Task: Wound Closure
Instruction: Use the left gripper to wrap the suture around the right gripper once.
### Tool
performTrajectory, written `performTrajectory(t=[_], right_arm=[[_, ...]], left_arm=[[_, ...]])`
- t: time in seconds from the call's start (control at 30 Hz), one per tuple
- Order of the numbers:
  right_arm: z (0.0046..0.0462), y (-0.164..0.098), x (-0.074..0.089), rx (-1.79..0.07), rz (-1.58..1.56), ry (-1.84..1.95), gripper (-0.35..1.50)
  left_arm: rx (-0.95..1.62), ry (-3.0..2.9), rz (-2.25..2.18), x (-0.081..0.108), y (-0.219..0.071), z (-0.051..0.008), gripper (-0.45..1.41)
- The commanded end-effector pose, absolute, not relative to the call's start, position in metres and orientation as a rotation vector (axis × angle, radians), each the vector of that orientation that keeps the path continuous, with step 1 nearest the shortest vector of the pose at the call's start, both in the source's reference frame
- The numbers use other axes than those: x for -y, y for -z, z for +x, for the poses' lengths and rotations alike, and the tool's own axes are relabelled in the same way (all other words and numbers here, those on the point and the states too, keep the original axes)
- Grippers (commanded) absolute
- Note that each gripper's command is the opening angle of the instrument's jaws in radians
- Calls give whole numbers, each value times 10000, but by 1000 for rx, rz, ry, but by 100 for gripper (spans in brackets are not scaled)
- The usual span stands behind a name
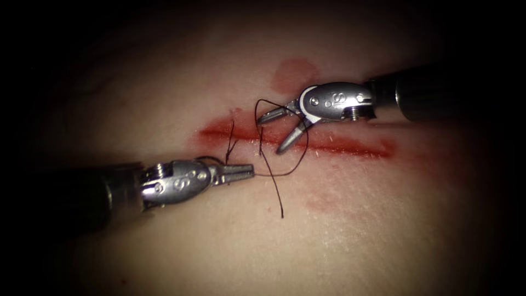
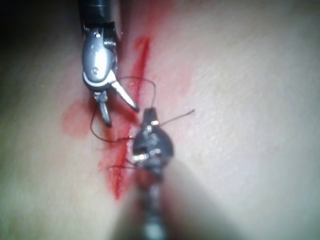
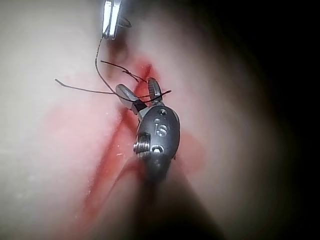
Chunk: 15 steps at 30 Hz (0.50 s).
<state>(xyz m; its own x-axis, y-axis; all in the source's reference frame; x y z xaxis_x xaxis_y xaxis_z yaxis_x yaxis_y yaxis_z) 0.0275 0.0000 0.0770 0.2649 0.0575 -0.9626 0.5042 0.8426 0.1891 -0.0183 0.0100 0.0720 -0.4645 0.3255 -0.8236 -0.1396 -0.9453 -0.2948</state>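
The tissue (image 1: 350, 219) bears a red cut (image 1: 329, 143) that runs across the endoscope view. My left tool (image 1: 239, 172) lies just below the cut's left end, jaws shut on the dark thread (image 1: 293, 169). From there the thread loops up around my right tool (image 1: 272, 133), which hovers over the middle of the cut with its jaws open and nothing gripped. A free thread end (image 1: 281, 215) trails down over the tissue. A short strand (image 1: 232, 134) of a separate stitch runs from the cut behind the left jaws. My right tool (image 3: 139, 90) stands open with thread across it. The left tool (image 2: 149, 117) pinches thread.
Red fluid stains the tissue in a patch (image 1: 295, 74) above the cut and a fainter smear (image 1: 329, 204) below it. The right shaft (image 1: 433, 93) enters from the upper right, the left shaft (image 1: 66, 194) from the lower left.
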Motion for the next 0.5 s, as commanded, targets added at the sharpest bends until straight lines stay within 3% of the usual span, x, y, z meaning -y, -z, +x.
performTrajectory(t=[0.03, 0.5], right_arm=[[281, -777, 8, -1296, 528, 323, 71], [290, -770, 23, -1347, 640, 382, 71]], left_arm=[[268, -2461, -1443, -99, -729, -190, -45], [286, -2495, -1377, -122, -809, -208, -45]])
